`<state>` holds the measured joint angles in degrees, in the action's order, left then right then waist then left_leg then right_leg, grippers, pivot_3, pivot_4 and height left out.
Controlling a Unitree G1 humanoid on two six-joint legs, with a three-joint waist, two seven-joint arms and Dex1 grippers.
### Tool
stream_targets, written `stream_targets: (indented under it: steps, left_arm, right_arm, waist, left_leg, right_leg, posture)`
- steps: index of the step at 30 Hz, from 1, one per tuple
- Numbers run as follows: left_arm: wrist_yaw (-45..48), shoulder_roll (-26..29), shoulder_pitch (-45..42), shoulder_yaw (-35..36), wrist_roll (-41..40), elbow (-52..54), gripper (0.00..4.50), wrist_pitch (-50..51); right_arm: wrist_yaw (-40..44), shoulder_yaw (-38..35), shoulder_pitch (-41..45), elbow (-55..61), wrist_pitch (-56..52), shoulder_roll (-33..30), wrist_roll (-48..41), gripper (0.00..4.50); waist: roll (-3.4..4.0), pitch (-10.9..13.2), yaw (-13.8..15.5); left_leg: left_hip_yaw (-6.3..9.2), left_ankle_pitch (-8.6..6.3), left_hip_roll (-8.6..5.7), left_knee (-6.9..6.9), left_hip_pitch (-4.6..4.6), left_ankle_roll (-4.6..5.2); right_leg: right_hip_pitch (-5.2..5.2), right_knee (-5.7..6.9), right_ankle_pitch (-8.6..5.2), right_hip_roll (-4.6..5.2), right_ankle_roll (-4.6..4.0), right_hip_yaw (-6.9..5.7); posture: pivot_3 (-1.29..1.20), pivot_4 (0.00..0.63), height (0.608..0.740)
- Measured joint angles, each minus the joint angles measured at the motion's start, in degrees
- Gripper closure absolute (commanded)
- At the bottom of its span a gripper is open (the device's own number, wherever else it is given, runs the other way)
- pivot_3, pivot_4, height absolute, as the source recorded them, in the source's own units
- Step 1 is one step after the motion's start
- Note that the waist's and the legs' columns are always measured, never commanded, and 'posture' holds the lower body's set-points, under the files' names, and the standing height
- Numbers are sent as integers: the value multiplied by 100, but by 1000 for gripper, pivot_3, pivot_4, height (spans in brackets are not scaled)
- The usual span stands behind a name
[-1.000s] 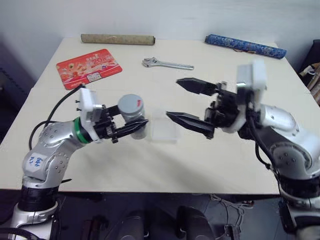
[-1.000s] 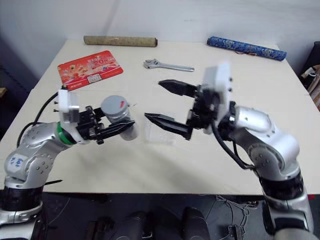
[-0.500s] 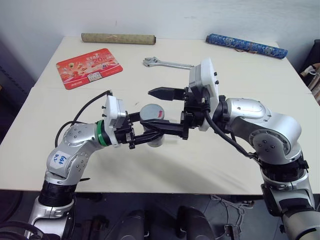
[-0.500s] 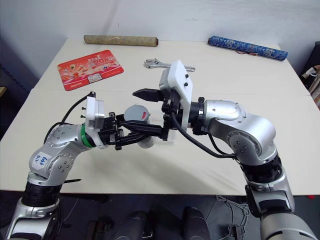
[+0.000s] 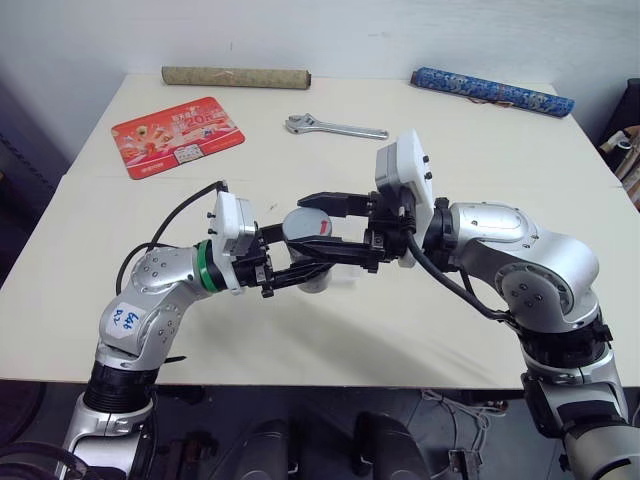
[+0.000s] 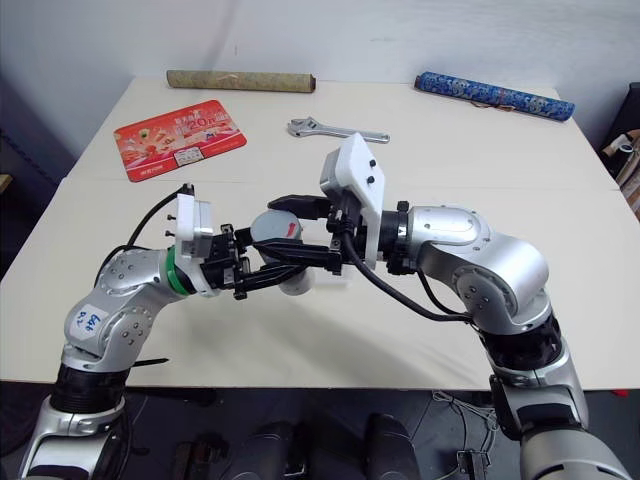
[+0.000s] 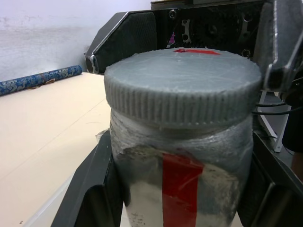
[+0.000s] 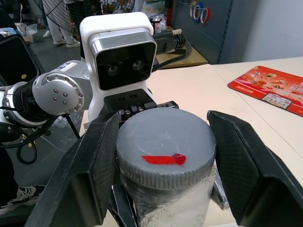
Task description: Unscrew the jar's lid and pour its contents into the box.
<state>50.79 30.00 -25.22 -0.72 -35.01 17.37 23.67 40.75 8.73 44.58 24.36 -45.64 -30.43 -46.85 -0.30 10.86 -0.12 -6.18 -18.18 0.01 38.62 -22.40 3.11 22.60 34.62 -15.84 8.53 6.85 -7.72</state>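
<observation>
Lid (image 8: 165, 142) on jar (image 7: 182, 184), unscrewing not begun. Left gripper (image 5: 290, 262) clamps jar body above table (image 5: 300, 340); right gripper (image 5: 335, 225) closed on lid. Pouring remains.

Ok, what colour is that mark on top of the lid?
Red: a thin strip across the grey lid, clearest in the right wrist view.

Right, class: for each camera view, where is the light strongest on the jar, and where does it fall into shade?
Left eye view: the table is evenly lit with no hard glare, and the jar looks pale. Left wrist view: the lid has a bright top, while the jar's side just under its rim is shaded. Right wrist view: the lid's top is evenly lit, its red mark plain.
</observation>
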Motion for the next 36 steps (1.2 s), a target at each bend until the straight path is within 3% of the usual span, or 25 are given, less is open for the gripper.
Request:
stream_targets:
  steps: [5,13,17,23,29,36]
  left_arm:
    - [302,-8,0,-35,9,-43,2085,-126]
    - [1695,68,-356,-404,-97,-84,2085,-308]
    - [1891,64,-510,-490,-94,-239,2085,-309]
    - [1678,37,-538,-206,-96,-264,2085,-303]
    - [893,-64,-531,-24,190,-549,2085,-287]
    - [461,-236,-601,-175,457,-671,2085,-197]
  right_arm:
    - [427,-40,-43,-33,78,-45,30,2027]
    - [2758,111,519,-577,205,-572,-77,2027]
    - [3106,172,586,-787,366,-550,44,2027]
    - [2719,-223,386,-913,500,-355,101,43]
    - [1931,-641,-32,-726,731,-277,368,43]
    - [1215,-384,-111,-409,794,103,756,43]
  waist:
    - [0,0,4]
    - [1,1,-3]
    - [1,1,-1]
    - [0,1,6]
    - [0,1,10]
    - [1,1,-5]
  left_leg:
    - [0,0,-1,0,0,0]
    - [0,-1,5,3,-1,2]
    - [0,-1,4,4,-1,2]
    - [5,-2,3,7,-4,1]
    - [10,-2,0,12,-7,1]
    - [7,-4,5,11,-6,-3]
  right_leg:
    - [0,-1,0,0,0,0]
    - [-1,-7,0,-2,0,-2]
    - [-1,-7,0,-2,0,-2]
    - [-2,-6,0,1,0,-2]
    - [-5,-5,2,1,3,-2]
    - [-1,-3,2,-4,3,-3]
  posture:
    - [0,150,740]
    - [0,150,740]
    - [0,150,740]
    - [0,150,740]
    - [0,150,740]
    - [0,150,740]
